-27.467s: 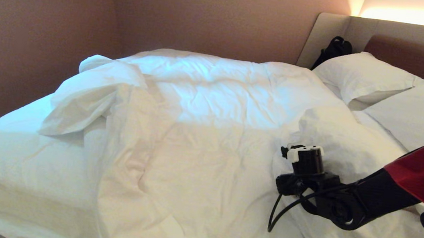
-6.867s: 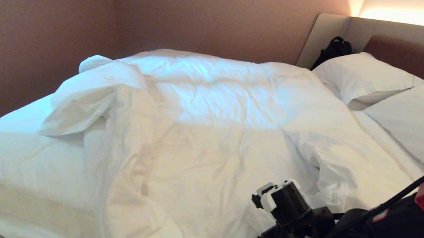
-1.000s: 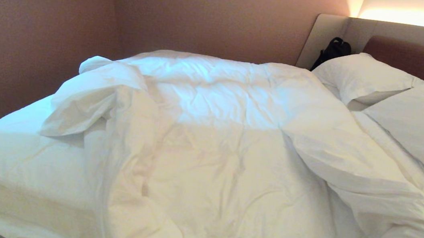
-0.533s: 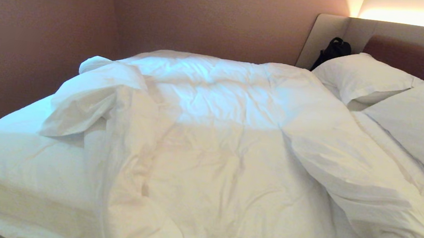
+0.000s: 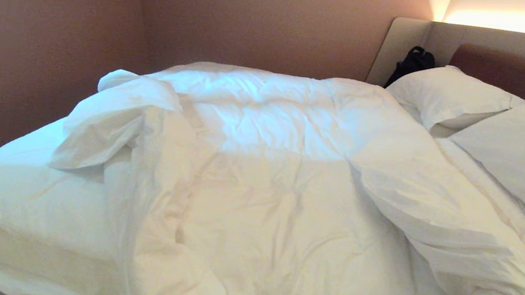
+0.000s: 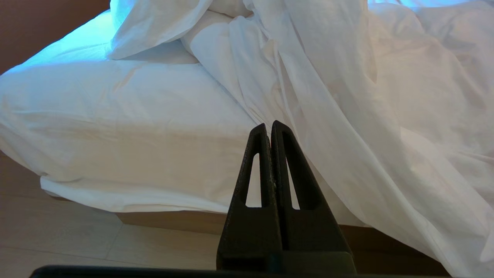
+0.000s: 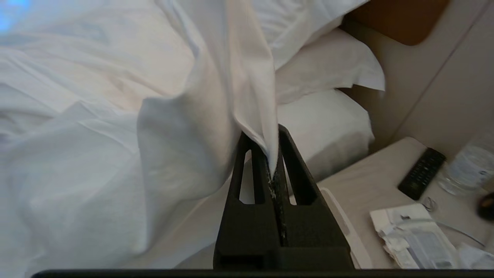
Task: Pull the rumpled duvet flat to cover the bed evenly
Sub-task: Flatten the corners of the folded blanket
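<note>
While clamped in the right gripper (image 7: 273, 170) by a pinched edge beside the pillows (image 5: 454, 93), duvet (image 5: 275, 204) bunched mid-bed (image 5: 1, 195), foot-end sheet (image 6: 127, 116) uncovered, flattening unfinished; left gripper (image 6: 271, 133) closed, empty.

Plain white duvet (image 5: 286, 195), white pillows (image 5: 449, 93), beige-and-brown headboard (image 5: 513, 63), black fingers (image 7: 297, 170), black remote (image 7: 421, 173)

Beyond the clamped jaws of the right gripper (image 7: 272, 154), the pinched duvet (image 7: 216, 116) hides most of a pillow (image 7: 328, 69). Off to one side of the jaws, a water bottle (image 7: 469, 168) is blurred and cut by the edge — a dark object (image 7: 487, 206) beside it is unidentifiable.
</note>
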